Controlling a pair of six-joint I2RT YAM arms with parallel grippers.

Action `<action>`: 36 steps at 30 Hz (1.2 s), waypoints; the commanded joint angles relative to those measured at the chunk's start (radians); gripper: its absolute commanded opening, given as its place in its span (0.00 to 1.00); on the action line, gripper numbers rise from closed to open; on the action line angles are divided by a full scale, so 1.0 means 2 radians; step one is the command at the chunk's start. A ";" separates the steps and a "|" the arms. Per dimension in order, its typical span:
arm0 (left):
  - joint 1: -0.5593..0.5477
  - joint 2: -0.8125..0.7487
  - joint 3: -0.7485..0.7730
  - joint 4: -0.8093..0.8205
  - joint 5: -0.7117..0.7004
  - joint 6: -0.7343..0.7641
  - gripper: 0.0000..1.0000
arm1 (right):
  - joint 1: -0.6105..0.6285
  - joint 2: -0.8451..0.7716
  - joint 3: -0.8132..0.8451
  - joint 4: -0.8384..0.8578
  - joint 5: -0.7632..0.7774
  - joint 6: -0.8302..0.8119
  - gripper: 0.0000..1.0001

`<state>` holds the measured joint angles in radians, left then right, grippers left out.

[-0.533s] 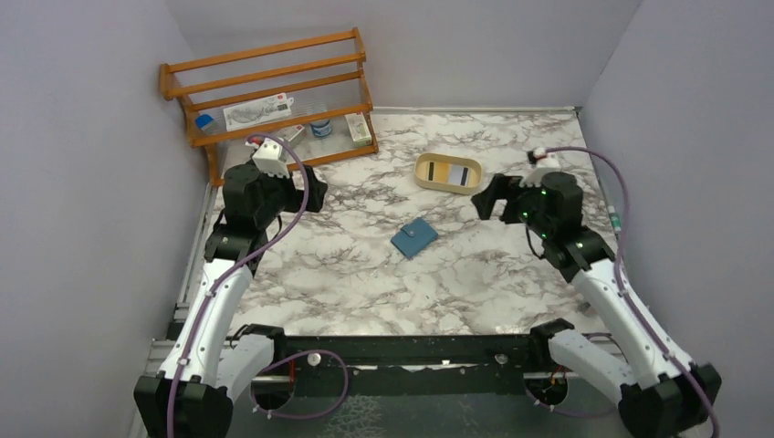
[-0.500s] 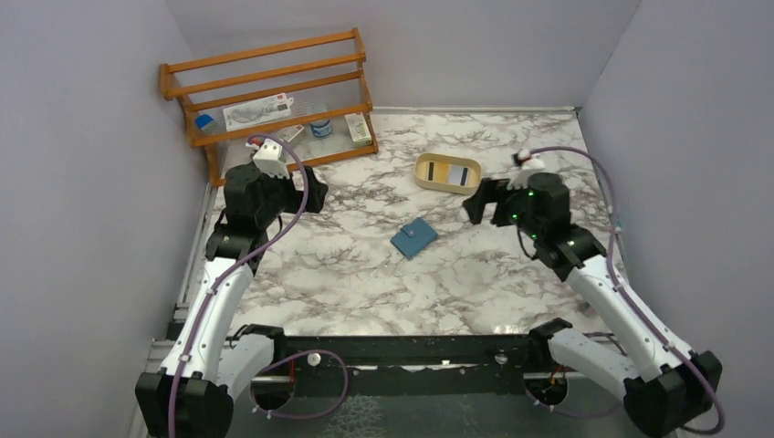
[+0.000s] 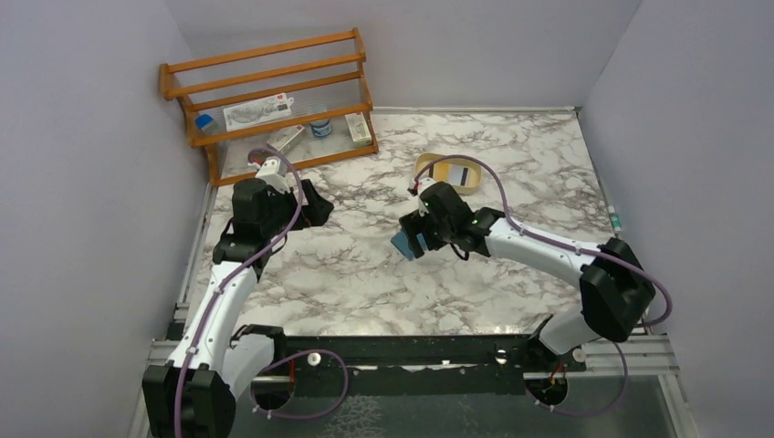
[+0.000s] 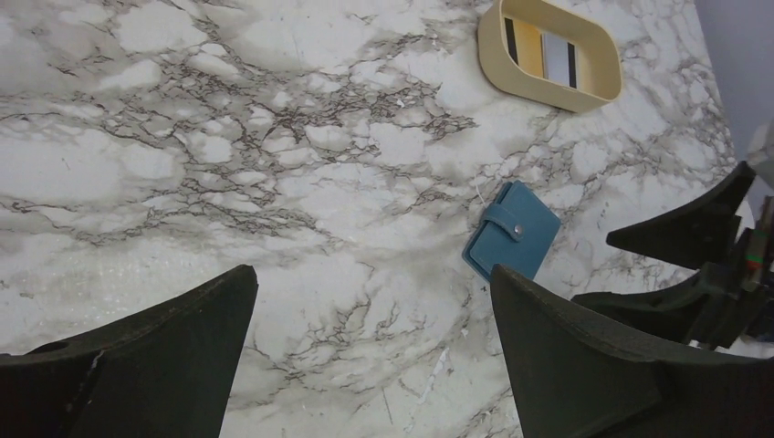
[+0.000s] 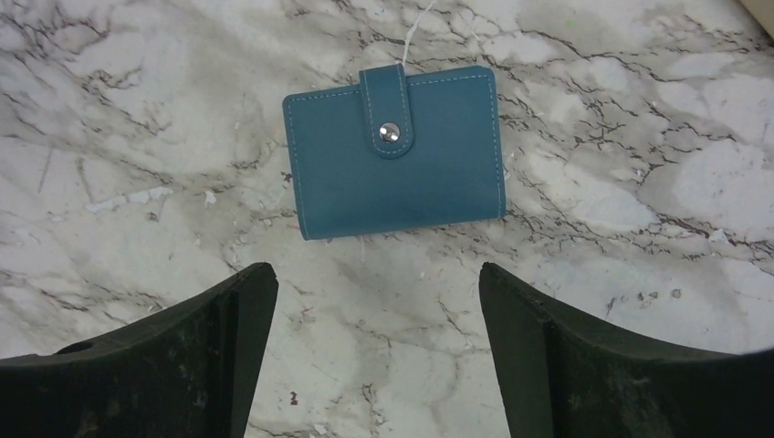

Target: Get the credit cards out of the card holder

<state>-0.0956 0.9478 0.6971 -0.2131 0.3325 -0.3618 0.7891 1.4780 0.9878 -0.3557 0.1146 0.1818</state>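
Observation:
The card holder (image 5: 394,164) is a teal-blue folded wallet lying flat on the marble table, its snap tab fastened. It also shows in the left wrist view as the card holder (image 4: 513,230), and from above as the card holder (image 3: 402,245), half covered by my right arm. My right gripper (image 5: 374,272) hovers open just beside it, nothing between the fingers; it shows from above too (image 3: 422,235). My left gripper (image 4: 372,274) is open and empty, well to the holder's left (image 3: 315,206). The credit cards are hidden.
A tan oval tray (image 3: 426,167) with a striped inside sits behind the card holder, also in the left wrist view (image 4: 493,57). A wooden rack (image 3: 274,91) with small items stands at the back left. Grey walls close in the table.
My right arm has swung from the right side of the table leftward and now hangs over the card holder. The left arm has shifted only slightly.

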 commanded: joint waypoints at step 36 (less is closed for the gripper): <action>0.002 -0.081 -0.008 -0.066 -0.001 0.007 0.99 | -0.001 0.220 0.087 0.101 0.034 -0.058 0.42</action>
<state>-0.0956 0.8040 0.6849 -0.3397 0.3317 -0.3576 0.7891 1.8862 1.1645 -0.1329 0.1555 0.0593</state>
